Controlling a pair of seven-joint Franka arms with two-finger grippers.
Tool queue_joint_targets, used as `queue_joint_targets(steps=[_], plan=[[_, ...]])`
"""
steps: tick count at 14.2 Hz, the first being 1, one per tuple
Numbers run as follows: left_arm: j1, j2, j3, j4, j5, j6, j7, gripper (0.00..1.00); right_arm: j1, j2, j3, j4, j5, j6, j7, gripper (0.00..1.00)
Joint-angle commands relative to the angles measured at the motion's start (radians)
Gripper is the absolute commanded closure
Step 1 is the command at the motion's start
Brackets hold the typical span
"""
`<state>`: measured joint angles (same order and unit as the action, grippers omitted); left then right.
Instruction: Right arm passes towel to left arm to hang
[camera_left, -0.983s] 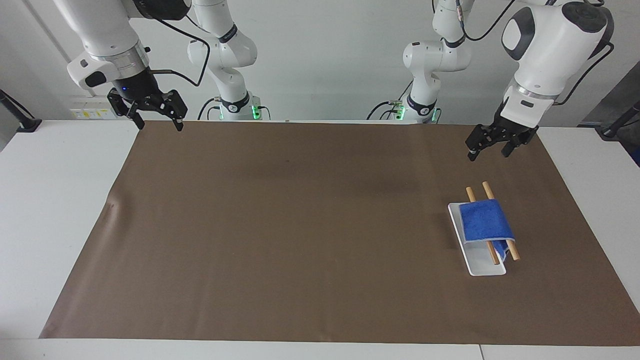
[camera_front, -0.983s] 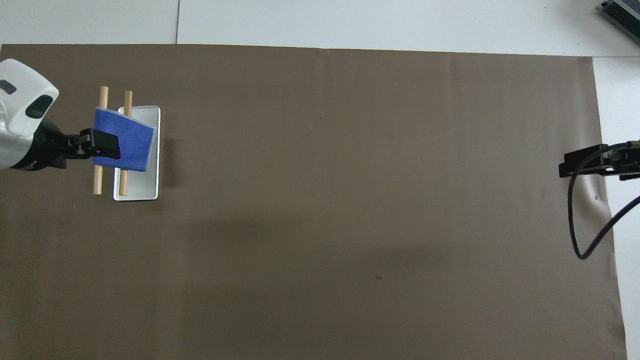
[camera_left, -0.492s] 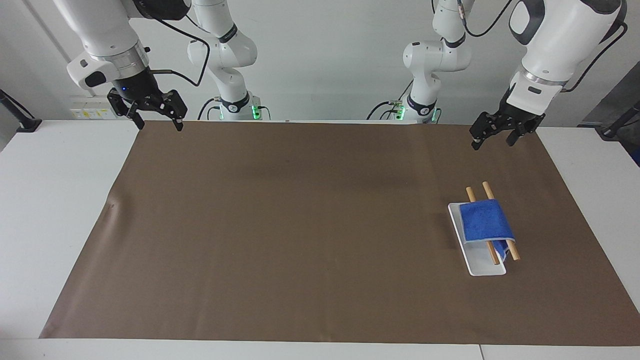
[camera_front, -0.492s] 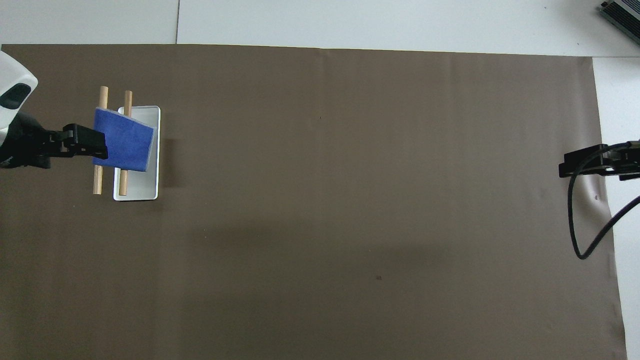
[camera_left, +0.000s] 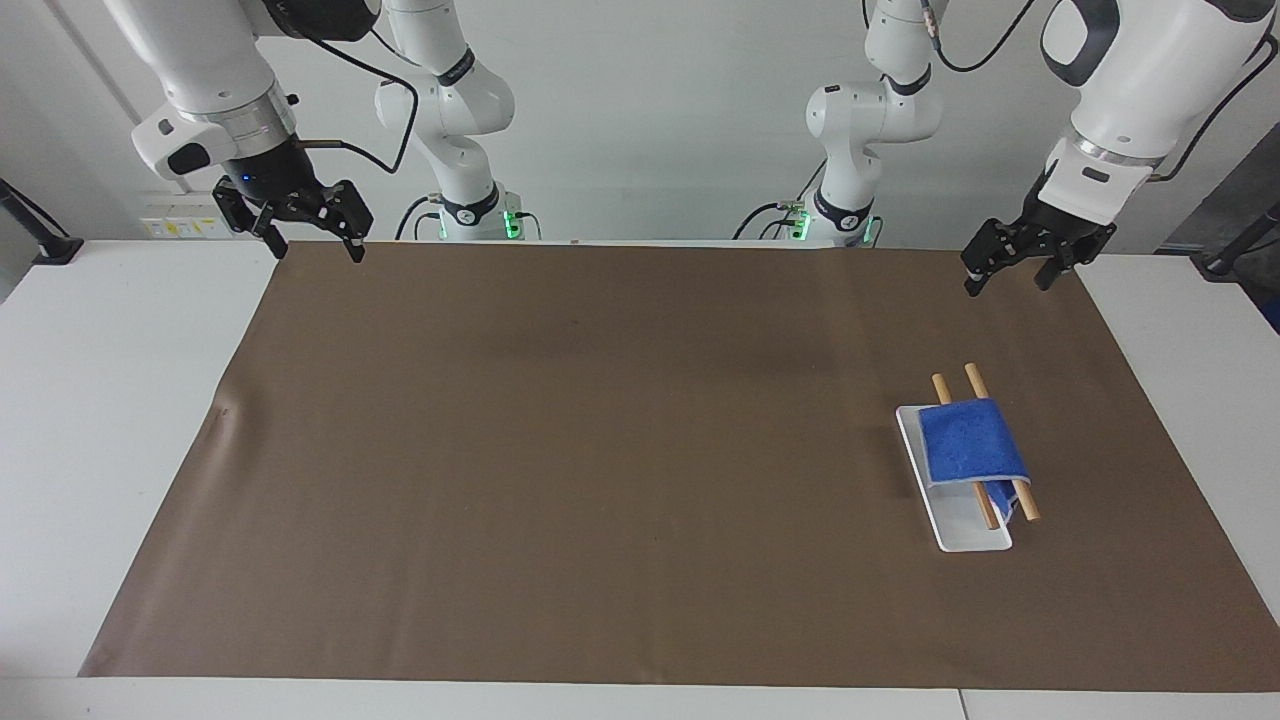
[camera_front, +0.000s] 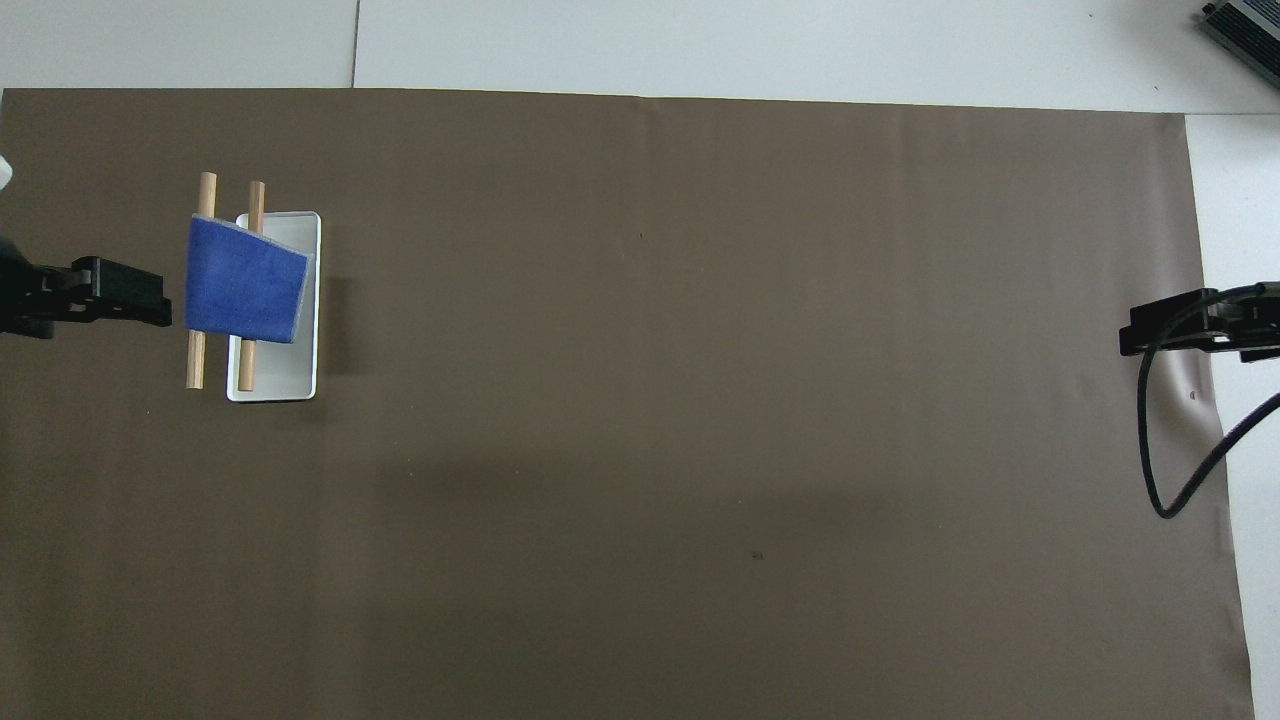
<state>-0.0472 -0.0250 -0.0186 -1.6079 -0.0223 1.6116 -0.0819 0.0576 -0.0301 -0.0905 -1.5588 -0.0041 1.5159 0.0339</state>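
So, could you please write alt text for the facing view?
A blue towel hangs over two wooden rods on a white tray on a brown mat. The left hand and right hand hang open and empty above the mat's corners.

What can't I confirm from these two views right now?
- Facing view: the towel hides the middle of the wooden rods and part of the white tray.
- Overhead view: the frame edge cuts off the left gripper and right gripper, showing only their tips.
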Motion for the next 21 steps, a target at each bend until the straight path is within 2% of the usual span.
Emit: queue_joint_targets(steps=[1,5,14,21], plan=[[0.004,-0.009,0.023,0.006,0.021,-0.010,0.077,0.00,-0.004,-0.013,0.000,-0.015,0.019,-0.013,-0.012,0.00],[-0.011,-0.007,0.023,0.017,0.065,-0.032,0.094,0.00,-0.005,-0.013,0.000,-0.015,0.019,-0.013,-0.012,0.00],[-0.011,-0.012,0.022,0.019,0.064,-0.038,0.111,0.00,-0.005,-0.013,0.000,-0.015,0.019,-0.013,-0.012,0.00],[-0.010,-0.030,0.017,0.020,0.050,-0.098,0.094,0.00,-0.005,-0.013,0.000,-0.014,0.019,-0.013,-0.012,0.00]])
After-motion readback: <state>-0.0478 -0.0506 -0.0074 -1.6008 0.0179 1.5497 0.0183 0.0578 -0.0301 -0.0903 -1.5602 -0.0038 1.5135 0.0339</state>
